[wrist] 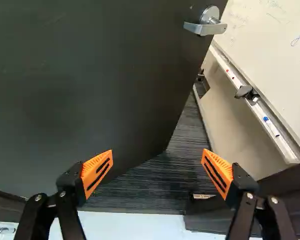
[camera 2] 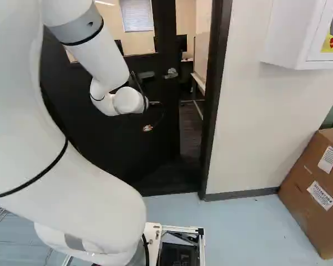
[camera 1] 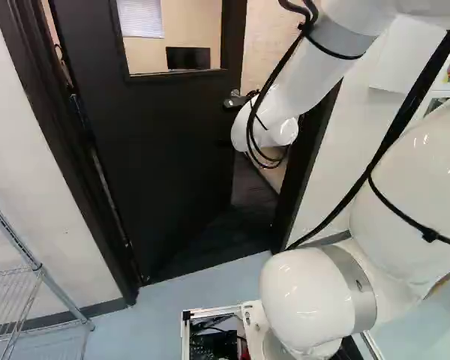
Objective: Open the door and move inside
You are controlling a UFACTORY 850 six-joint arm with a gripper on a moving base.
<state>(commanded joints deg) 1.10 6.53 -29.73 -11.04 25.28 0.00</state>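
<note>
Wrist view shows your gripper [wrist: 157, 167] spread wide, holding nothing, facing the dark door [wrist: 90, 90], which stands ajar, swung inward; opening looks partly done, leaving you to push it wider and drive the base [camera 2: 153, 231] inside

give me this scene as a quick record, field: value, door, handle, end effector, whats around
door: partly open, swung away from the base
handle: silver lever near the door's free edge, not gripped
end effector: open, nothing between its orange pads
gap: between door edge and frame, dark floor beyond
past the door: whiteboard with tray
near side: cardboard box, wire rack
</note>
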